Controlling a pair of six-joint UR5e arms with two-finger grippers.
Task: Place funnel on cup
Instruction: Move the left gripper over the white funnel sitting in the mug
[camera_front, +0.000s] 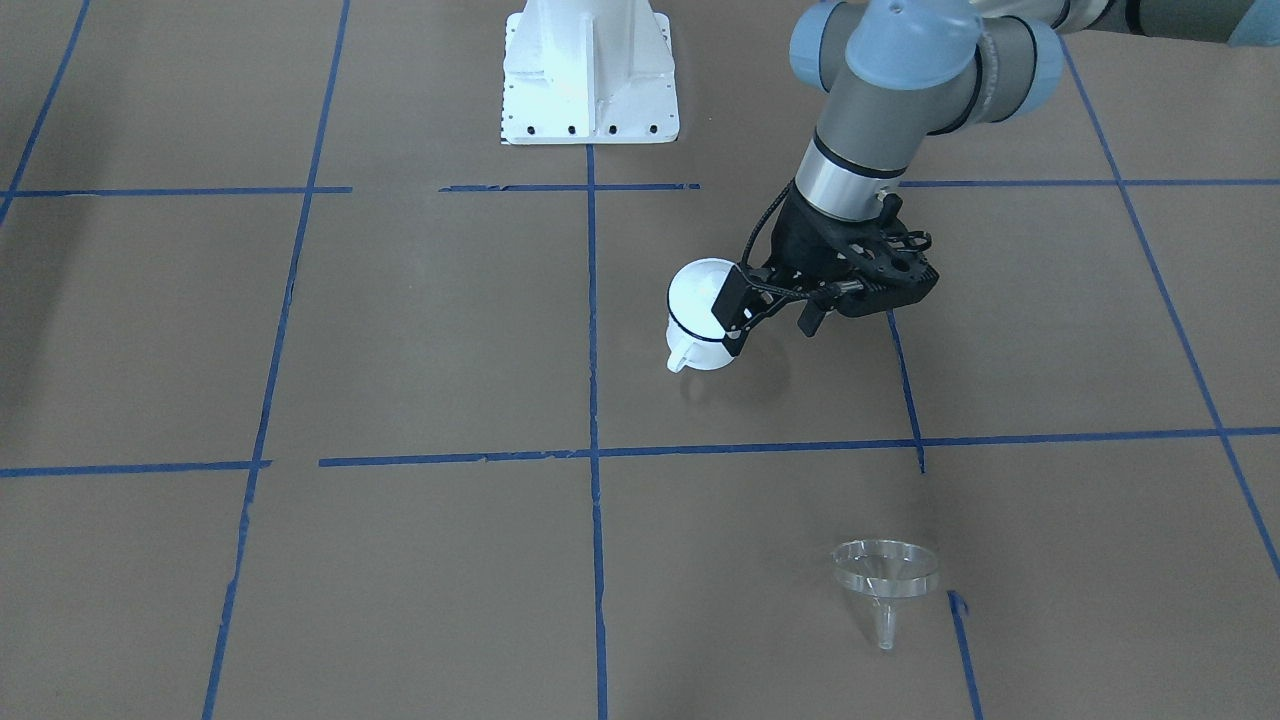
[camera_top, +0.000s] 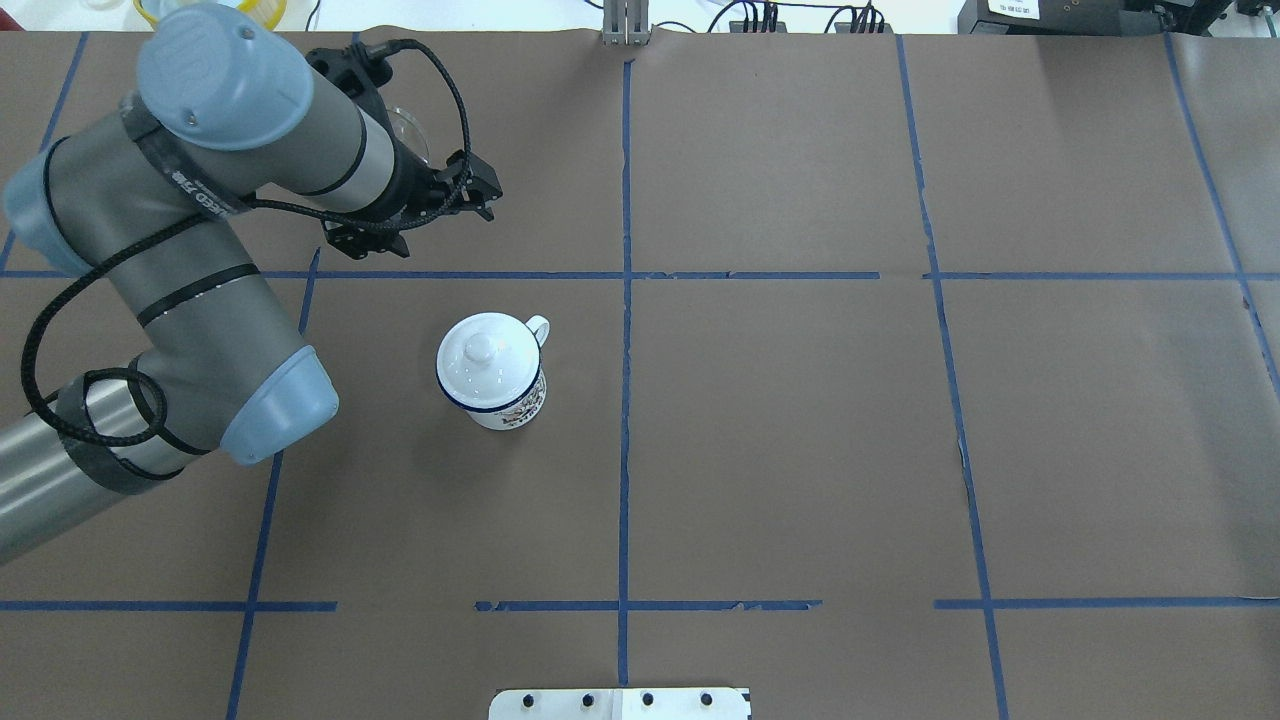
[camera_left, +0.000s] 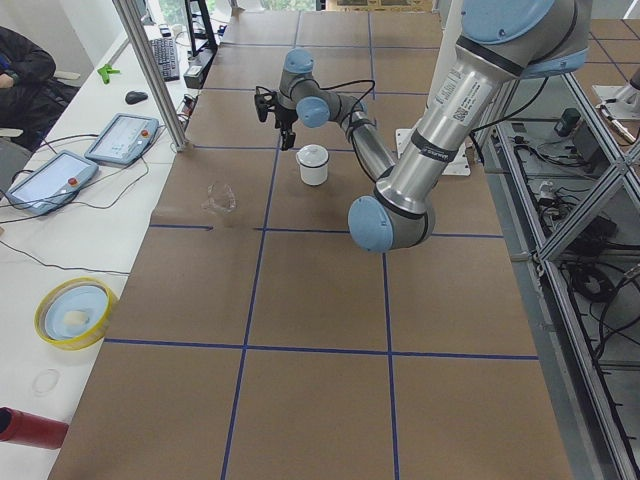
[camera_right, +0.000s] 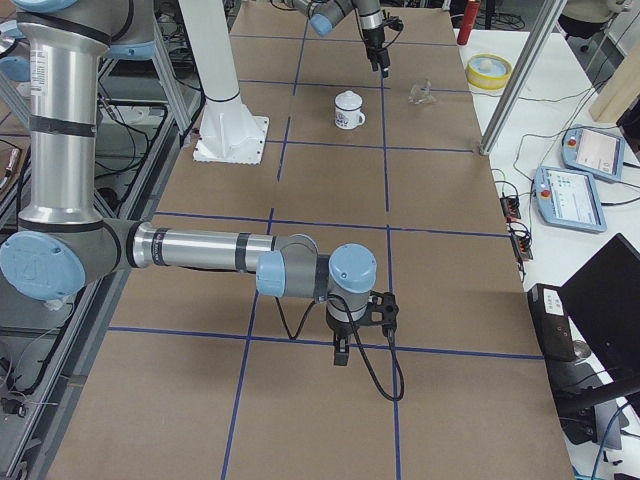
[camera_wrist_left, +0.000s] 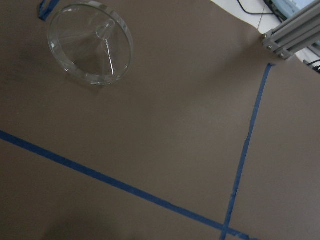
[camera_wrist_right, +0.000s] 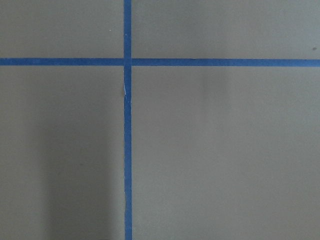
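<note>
the funnel (camera_front: 885, 578) lies on its side on the bench (camera_front: 420, 330). its long axis runs from the robot's side toward the operators' side. the spout points away from the robot and the wide mouth faces back toward it, tipped a little upward. in the left wrist view the camera looks straight into the round mouth, with the spout showing through the clear cone.

the left tool (camera_front: 772, 336) hangs above the bench with its fingers spread and nothing between them. the funnel is well apart from it, farther out toward the operators and slightly to the robot's left. in the overhead view the tool sits between funnel and cup, and the arm's wrist hides most of the funnel.

the cup (camera_top: 497, 385) stands upright, with a white knobbed lid (camera_top: 482, 352) resting on it.

the right tool (camera_right: 360, 325) shows only in the right side view, low over a crossing of blue tape (camera_wrist_right: 127, 150). it is spread, not pressed together.
</note>
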